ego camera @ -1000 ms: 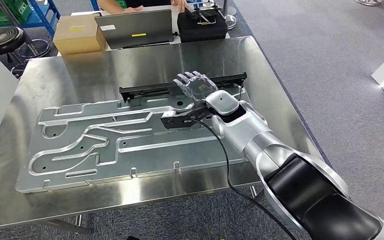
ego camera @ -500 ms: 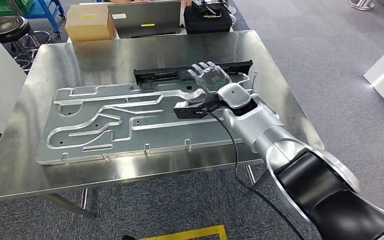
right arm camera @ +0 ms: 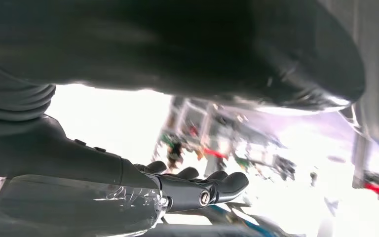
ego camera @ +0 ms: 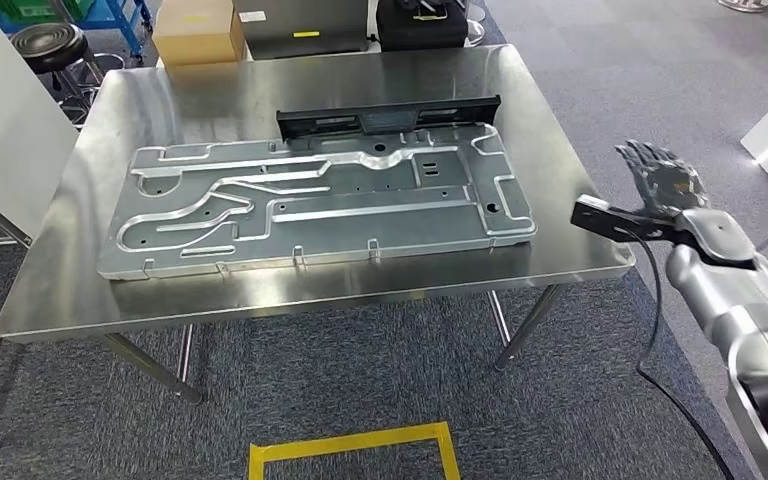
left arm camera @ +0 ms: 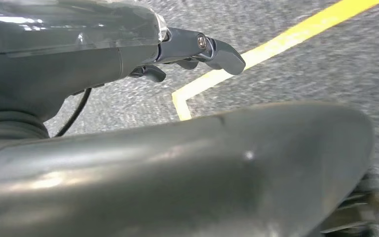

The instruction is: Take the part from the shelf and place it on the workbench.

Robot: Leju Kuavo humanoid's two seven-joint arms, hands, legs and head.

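The black bracket (ego camera: 388, 120) lies on the steel surface (ego camera: 260, 290); right hand (ego camera: 665, 180) off the workbench's right side, fingers spread, empty.

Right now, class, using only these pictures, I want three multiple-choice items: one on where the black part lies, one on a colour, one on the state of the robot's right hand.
1. Where does the black part lie?
A. on the floor
B. on the steel workbench, along the far edge of the stamped metal panel
C. in the right hand

2. What colour is the floor tape?
A. yellow
B. red
C. white

3. What state is the right hand in?
A. gripping the part
B. pressing on the panel
C. open and empty, off the workbench's right side

Key: 1 B, it lies flat beside the panel; 2 A, a yellow outline on grey carpet; 3 C, its fingers are spread around nothing.
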